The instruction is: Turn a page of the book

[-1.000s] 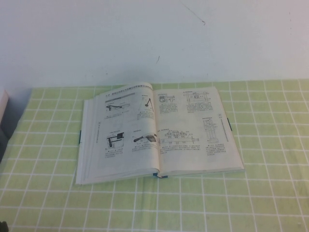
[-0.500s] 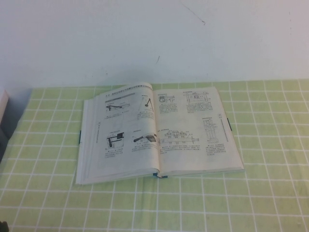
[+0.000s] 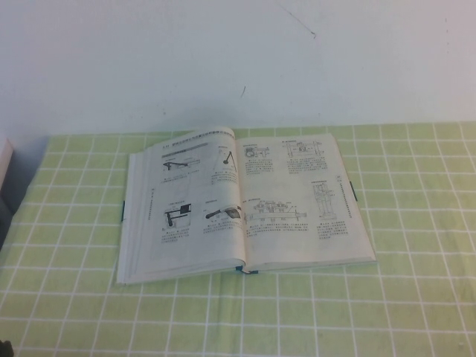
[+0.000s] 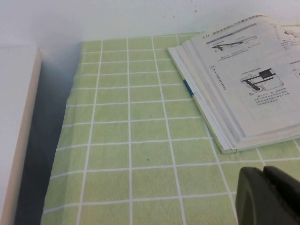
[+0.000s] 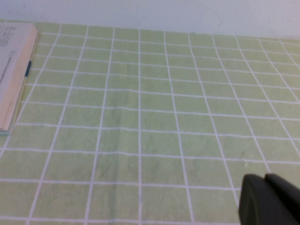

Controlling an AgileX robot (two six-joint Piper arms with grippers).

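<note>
One book: I see one book [image 3: 245, 204] lying open and flat on the green checked cloth [image 3: 416, 297], with drawings of machines on both open sides.
Left page: the page [image 3: 195, 201] on the left side bows up a little near the middle fold; I cannot tell if it is the one with the bold heading.
Blue edges: thin dark blue cover bits [image 3: 123, 211] peek out at the book's sides and at the near end of the fold.
Left pincer: my left pincer [image 4: 268, 196] is well above the cloth, well apart from the book's near left corner. Its two dark fingers sit tight together, so it is closed and holds nothing.
Right pincer: my right pincer [image 5: 269, 199] is over bare cloth, well apart from the book's right edge [image 5: 14, 75]. Its fingers are pressed together too, closed on nothing.
White box: a pale box side [image 4: 16, 131] stands at the cloth's edge, across the cloth from the left pincer, on the side away from the book.
Wall: a white wall [image 3: 238, 59] is behind the book.
</note>
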